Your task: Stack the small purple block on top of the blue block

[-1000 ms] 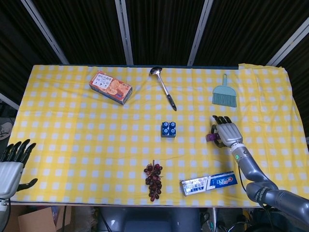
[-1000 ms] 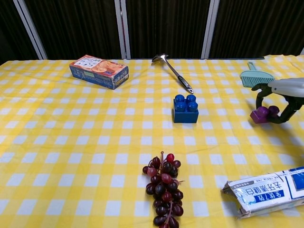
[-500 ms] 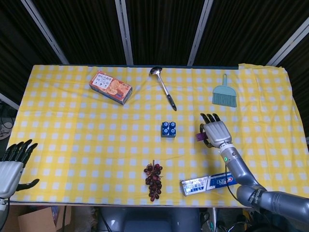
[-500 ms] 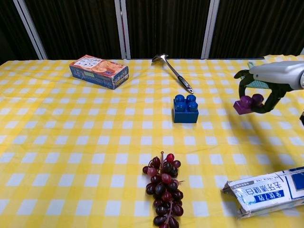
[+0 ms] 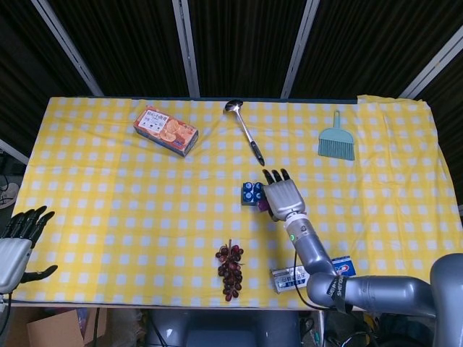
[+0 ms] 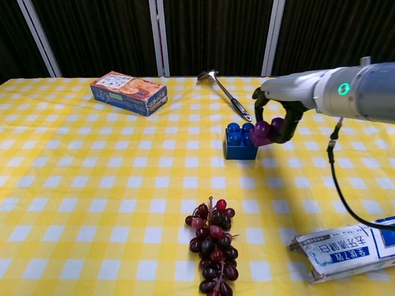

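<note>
Now we hold the purple block [image 6: 264, 132] in our right hand [image 6: 276, 117], just right of the blue block [image 6: 240, 142], not yet above it; left hand [image 5: 16, 242] idle, fingers apart.

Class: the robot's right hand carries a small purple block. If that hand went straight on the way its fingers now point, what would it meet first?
Probably the black handle of the metal ladle, which lies just beyond the right hand; the small purple block it holds hangs beside the blue block. Depth is uncertain.

On the yellow checked tablecloth [image 5: 108, 181] lie an orange snack box [image 5: 166, 131], a ladle [image 5: 244, 131], a teal hand brush [image 5: 336, 139], dark grapes [image 6: 213, 244] and a toothpaste box [image 6: 345, 248].
</note>
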Controlling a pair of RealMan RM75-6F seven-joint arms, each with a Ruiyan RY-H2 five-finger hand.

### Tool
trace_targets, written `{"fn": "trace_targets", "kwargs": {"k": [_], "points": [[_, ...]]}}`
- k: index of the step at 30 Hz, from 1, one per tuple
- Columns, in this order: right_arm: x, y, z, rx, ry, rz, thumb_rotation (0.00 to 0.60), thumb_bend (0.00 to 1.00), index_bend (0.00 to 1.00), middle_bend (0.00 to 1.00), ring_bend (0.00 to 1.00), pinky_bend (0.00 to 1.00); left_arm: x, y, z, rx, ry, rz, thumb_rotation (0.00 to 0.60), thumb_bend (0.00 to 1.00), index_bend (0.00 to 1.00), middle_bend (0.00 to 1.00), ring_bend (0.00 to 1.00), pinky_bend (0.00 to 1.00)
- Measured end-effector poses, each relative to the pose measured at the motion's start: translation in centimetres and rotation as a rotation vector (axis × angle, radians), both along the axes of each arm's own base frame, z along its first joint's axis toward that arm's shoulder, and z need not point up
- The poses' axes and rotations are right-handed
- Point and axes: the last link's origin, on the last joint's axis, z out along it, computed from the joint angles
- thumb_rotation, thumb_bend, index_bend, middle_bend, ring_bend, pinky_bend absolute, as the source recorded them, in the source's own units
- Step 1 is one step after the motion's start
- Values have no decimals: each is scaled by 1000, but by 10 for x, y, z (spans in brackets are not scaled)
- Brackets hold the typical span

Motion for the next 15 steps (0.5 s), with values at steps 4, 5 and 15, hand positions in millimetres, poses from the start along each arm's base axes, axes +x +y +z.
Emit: {"fn": "trace_targets", "kwargs": {"k": [4,5,15], "points": [[17,-2,-11,14,-10,2,600,440,556,0,8,0,-1,0,1,0,2,0,600,0,37,0,0,42],[20,-4,-14,16,-9,1,600,440,556,0,8,0,-1,0,1,0,2,0,600,0,37,0,0,42],[42,-17,-22,10,-9,3,600,440,556,0,8,0,-5,1,4,19,10,19,600,0,37,0,0,42]]}}
